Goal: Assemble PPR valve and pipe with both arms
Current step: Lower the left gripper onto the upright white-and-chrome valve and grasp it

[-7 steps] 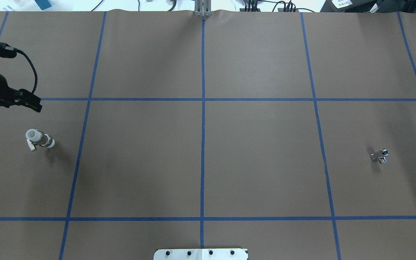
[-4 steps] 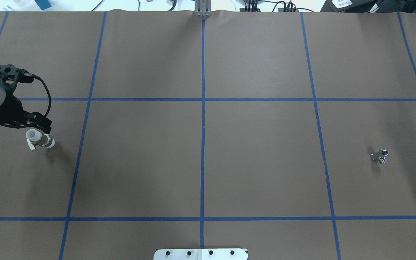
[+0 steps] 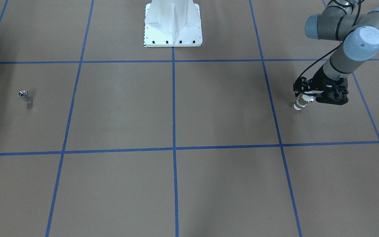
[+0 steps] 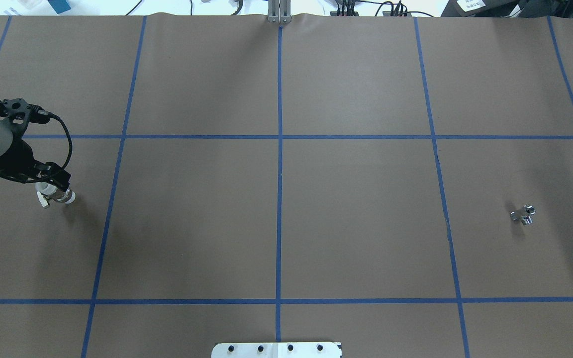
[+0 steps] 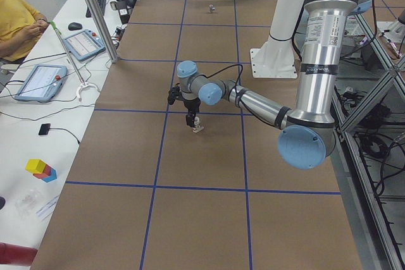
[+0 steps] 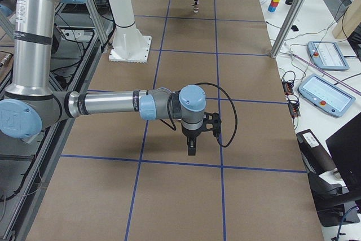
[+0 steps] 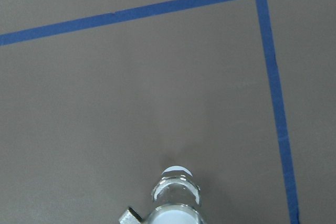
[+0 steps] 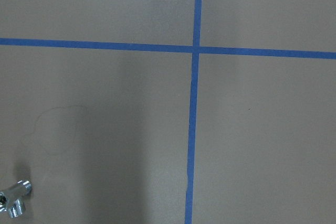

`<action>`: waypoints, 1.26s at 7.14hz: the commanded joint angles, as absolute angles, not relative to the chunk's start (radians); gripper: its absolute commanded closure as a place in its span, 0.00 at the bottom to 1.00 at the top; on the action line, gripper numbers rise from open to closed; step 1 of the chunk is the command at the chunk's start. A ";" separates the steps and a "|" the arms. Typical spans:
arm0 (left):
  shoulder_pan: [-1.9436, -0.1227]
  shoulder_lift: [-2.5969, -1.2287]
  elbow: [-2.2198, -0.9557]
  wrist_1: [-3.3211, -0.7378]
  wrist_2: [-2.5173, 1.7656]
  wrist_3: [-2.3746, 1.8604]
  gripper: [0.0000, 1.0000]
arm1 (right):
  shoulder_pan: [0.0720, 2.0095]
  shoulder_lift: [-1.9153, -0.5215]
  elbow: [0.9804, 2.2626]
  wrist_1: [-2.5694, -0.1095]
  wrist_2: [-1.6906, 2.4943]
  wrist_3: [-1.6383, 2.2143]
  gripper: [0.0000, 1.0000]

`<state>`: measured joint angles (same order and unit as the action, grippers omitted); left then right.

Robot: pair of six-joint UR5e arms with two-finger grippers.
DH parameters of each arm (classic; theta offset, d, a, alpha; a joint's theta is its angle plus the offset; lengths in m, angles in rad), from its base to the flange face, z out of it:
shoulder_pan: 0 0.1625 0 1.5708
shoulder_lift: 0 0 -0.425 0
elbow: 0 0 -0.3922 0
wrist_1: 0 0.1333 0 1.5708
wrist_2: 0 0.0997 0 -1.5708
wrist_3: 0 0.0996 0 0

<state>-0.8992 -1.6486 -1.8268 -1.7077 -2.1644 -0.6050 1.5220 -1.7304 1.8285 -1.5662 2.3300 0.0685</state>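
Note:
The PPR valve (image 4: 56,194), white with metal bands and a small side lever, lies on the brown table at the robot's left; it also shows in the front view (image 3: 299,103) and at the bottom of the left wrist view (image 7: 176,198). My left gripper (image 4: 53,180) (image 3: 303,95) is low over the valve's far end, its fingers apart and still above it. The pipe (image 4: 524,215) (image 3: 25,96), a small shiny silver stub, lies at the robot's right and in the right wrist view's lower left corner (image 8: 13,203). My right gripper (image 6: 192,149) shows only in the exterior right view; I cannot tell its state.
The white pedestal (image 3: 173,26) stands at the table's robot-side edge in the middle. Blue tape lines (image 4: 279,199) divide the brown surface. Desks with tablets (image 5: 38,80) and a seated person (image 5: 16,20) are beyond the far edge.
My left gripper has moved from beyond the valve toward the robot and down, and now sits over the valve's far end. Valve and pipe have not moved.

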 commanded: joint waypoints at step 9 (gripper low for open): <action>-0.871 -1.658 -1.784 -1.709 -2.177 -0.604 0.01 | 1.522 -1.730 1.829 -1.566 2.329 0.067 0.00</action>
